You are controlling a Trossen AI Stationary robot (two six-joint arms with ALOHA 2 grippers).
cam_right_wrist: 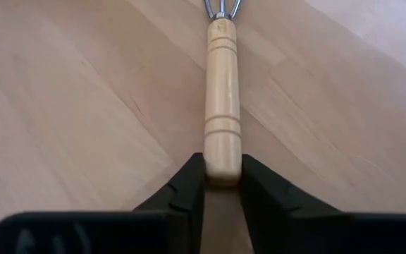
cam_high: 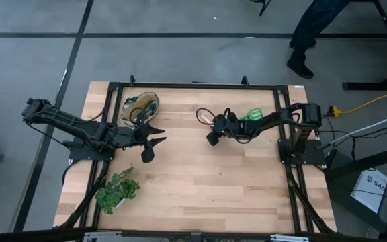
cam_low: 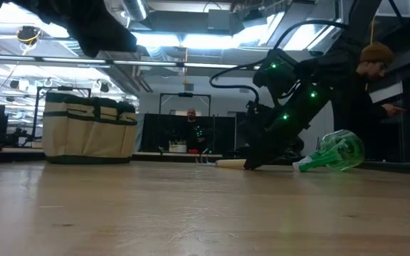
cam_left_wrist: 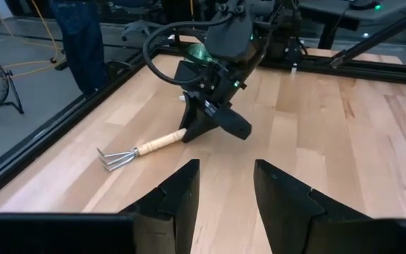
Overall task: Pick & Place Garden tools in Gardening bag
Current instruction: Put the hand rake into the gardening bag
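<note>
The three-prong hand rake (cam_left_wrist: 143,149) with a wooden handle lies on the table near its middle. My right gripper (cam_right_wrist: 223,169) is low over the table (cam_high: 212,138) and shut on the handle's end. The green spray bottle (cam_low: 333,153) (cam_high: 252,115) lies on its side just to the right of that gripper. The gardening bag (cam_high: 140,107) stands open at the far left (cam_low: 90,128). My left gripper (cam_left_wrist: 225,183) is open and empty, hovering near the bag (cam_high: 150,141). The trowel and shears do not show clearly. My right gripper pinches the free end of the rake's wooden handle (cam_right_wrist: 223,152) between its two fingers. The fingers slant down from the table's right side and lie in line with the handle. The prongs (cam_left_wrist: 111,159) rest on the table.
A leafy green plant (cam_high: 117,190) lies at the near left. A black frame (cam_high: 193,86) runs around the table. A black cable (cam_high: 203,114) loops over my right gripper. A person (cam_low: 376,71) stands beyond the far right corner.
</note>
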